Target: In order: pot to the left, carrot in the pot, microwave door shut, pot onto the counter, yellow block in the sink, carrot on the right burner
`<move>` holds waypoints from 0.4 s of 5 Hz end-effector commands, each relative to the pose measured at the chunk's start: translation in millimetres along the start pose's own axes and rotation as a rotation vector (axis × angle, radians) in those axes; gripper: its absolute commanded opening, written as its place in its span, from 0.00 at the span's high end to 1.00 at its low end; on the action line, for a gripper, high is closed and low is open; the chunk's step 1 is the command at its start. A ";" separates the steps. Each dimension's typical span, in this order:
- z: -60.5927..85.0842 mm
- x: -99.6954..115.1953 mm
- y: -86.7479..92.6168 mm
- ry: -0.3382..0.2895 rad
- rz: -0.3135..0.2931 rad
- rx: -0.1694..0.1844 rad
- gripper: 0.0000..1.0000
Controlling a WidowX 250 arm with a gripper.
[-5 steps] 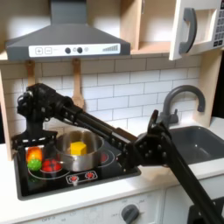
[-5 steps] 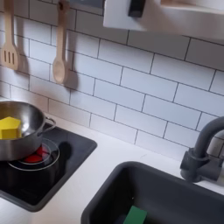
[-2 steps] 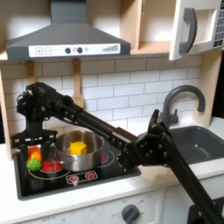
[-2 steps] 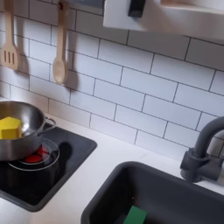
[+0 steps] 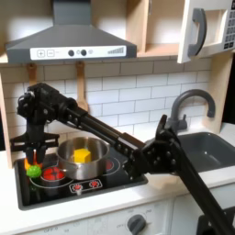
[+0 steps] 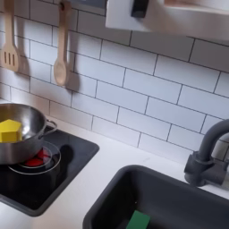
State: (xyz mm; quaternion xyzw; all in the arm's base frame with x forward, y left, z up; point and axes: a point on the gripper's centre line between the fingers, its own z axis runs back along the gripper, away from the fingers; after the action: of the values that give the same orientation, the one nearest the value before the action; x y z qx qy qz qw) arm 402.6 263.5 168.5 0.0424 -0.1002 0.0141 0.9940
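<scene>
At the first exterior view's lower left, the black gripper is holding still, fingers closed around the small orange-yellow carrot, beside the shiny steel pot holding the yellow block.

I find no legible text, numbers or brands; markings on the hood panel are too blurred to read.
</scene>
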 end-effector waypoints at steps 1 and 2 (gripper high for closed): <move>-0.2 -1.0 -3.7 0.000 -0.011 -0.027 0.00; 1.8 0.3 -2.7 -0.005 -0.012 -0.033 0.00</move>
State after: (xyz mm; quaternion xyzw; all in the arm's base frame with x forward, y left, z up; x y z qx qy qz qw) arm 402.3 257.7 168.9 0.0227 -0.0988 0.0034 0.9948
